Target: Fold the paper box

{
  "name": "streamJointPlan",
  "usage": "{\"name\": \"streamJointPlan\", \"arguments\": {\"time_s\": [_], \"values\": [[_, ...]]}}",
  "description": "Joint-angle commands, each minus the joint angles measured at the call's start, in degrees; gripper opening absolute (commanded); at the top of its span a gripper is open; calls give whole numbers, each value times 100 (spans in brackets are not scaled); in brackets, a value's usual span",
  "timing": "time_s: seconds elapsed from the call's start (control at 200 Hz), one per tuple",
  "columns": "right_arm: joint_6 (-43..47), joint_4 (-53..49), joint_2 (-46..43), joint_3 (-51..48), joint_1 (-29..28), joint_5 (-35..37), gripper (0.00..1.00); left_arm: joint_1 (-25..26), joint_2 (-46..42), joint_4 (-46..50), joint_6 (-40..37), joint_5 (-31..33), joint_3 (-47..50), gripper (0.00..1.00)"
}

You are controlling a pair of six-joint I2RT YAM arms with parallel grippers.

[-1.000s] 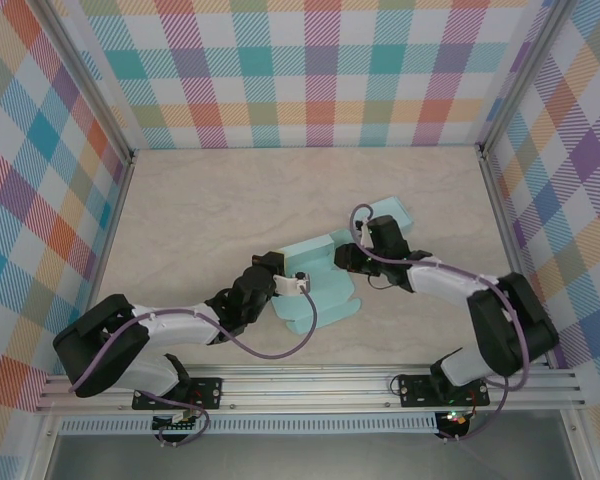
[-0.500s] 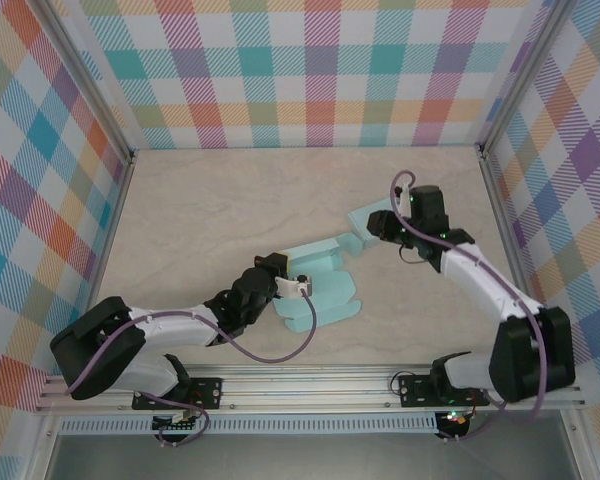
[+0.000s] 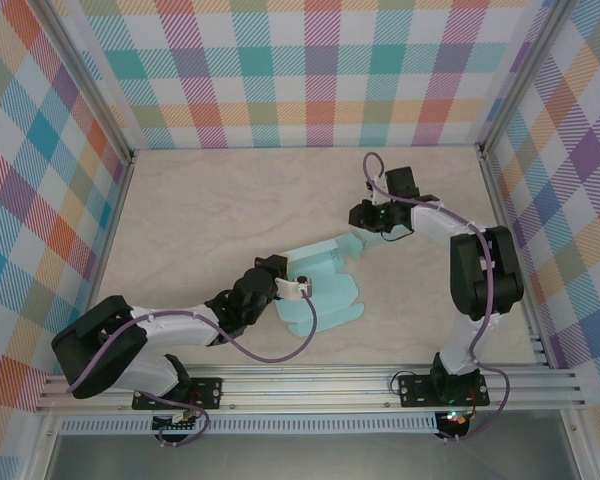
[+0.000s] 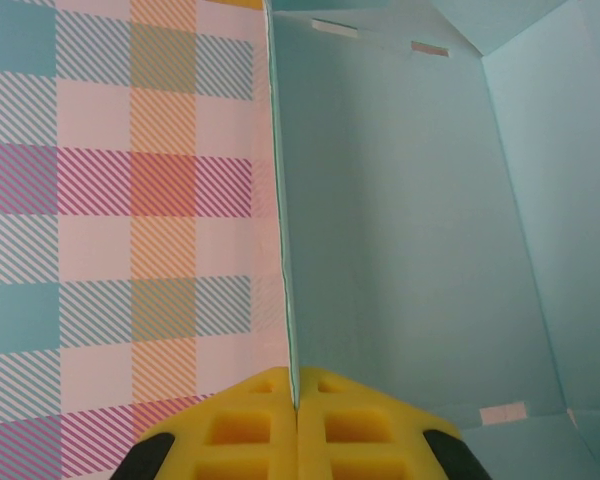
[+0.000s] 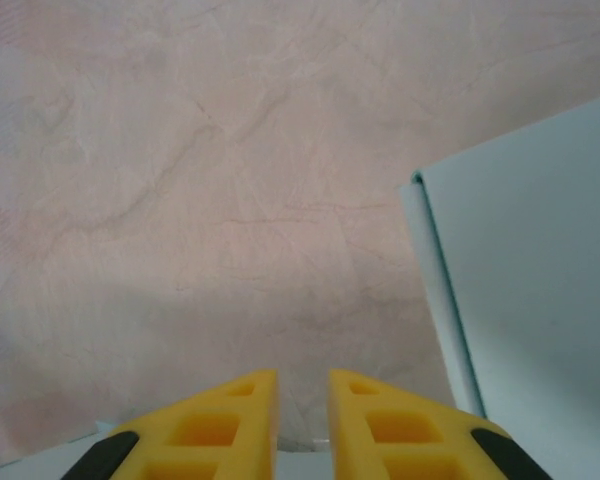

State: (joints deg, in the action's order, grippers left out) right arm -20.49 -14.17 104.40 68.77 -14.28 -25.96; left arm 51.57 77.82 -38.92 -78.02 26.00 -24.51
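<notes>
Lying flat on the pale marbled table [image 3: 200, 210], the light teal paper box [image 3: 330, 300] sits partly unfolded between the two grippers, with one panel raised. The left gripper [image 3: 302, 285] is at the box's near-left side, its yellow pads [image 4: 260, 430] pressed together on the thin edge of that panel [image 4: 400, 220]. The right gripper [image 3: 358, 214] hangs just past the box's far corner over bare table. Its fingers [image 5: 220, 410] are parted by a narrow gap and grip nothing, and a box flap [image 5: 540, 260] lies beside them.
</notes>
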Motion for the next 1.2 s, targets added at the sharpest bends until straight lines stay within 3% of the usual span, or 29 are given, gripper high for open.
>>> {"name": "streamJointPlan", "arguments": {"time_s": [0.0, 0.325, 0.545, 1.195], "values": [[-1, 352, -251, -393, -9, -583, 22, -100, -50, 247, 96, -108, -48, 0], [-122, 1141, -917, -1567, -21, -851, 24, -103, 479, 85, -91, 104, -132, 0], [-87, 1592, -1308, -2225, -120, -848, 34, -110, 465, 62, -90, 117, -134, 0], [124, 2311, -1796, -2983, -639, -876, 48, -175, 532, -35, -91, 103, -166, 0]]}}
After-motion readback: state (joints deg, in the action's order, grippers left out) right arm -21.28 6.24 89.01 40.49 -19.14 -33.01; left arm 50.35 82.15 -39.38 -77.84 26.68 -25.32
